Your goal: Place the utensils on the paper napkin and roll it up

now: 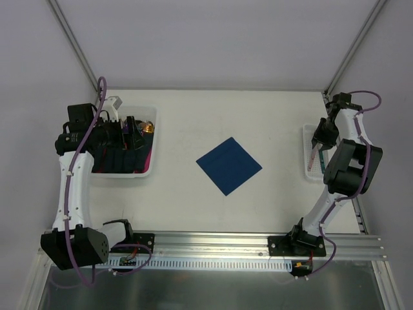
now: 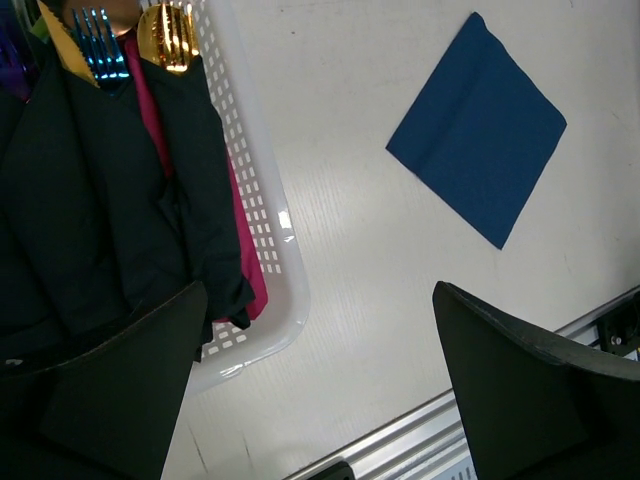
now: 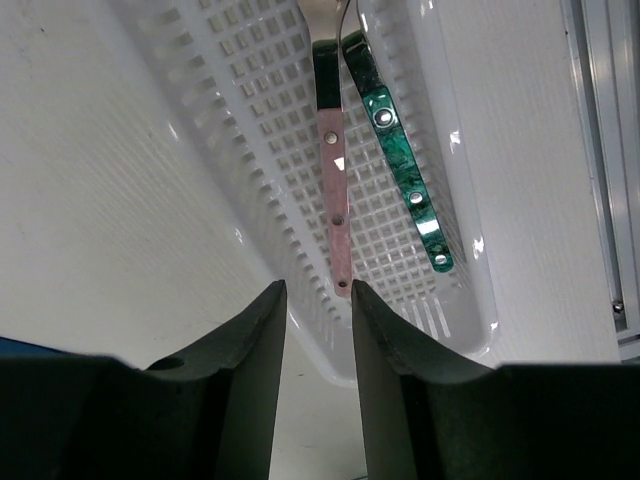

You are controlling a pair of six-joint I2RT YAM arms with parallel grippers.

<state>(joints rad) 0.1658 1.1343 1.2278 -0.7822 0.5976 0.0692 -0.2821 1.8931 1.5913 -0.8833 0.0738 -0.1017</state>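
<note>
Right gripper (image 3: 318, 292) is down at the white tray (image 3: 220, 130), which sits well to the right of the paper napkin (image 1: 228, 165). Two utensils lie in that tray, the pink-handled utensil (image 3: 333, 170) and the green-handled utensil (image 3: 405, 175). They're side by side, close at the silver necks and fanning apart toward the handle ends. Neither is on the napkin, which lies flat and bare, turned as a diamond.

Key geometry: the pink handle's long axis runs straight away from the wrist camera, in line with the slot between the fingers (image 3: 250, 380). Its free end lies in the tray, clear of the fingers. The jaws are narrowed to a gap a little wider than the handle and set across its width. The pads are still above the handle, so not calling it a grip.

Left gripper (image 2: 320, 290) is spread wide with nothing in it. It hangs over the corner of the left basket (image 2: 265, 200), well to the left of the napkin, with the dark rolls (image 2: 100, 200) inside.

My read: this is the right arm's pick, since it's far nearer the utensils. A hold at the very handle end is likely to droop or swing. The carry then goes left to the napkin.
</note>
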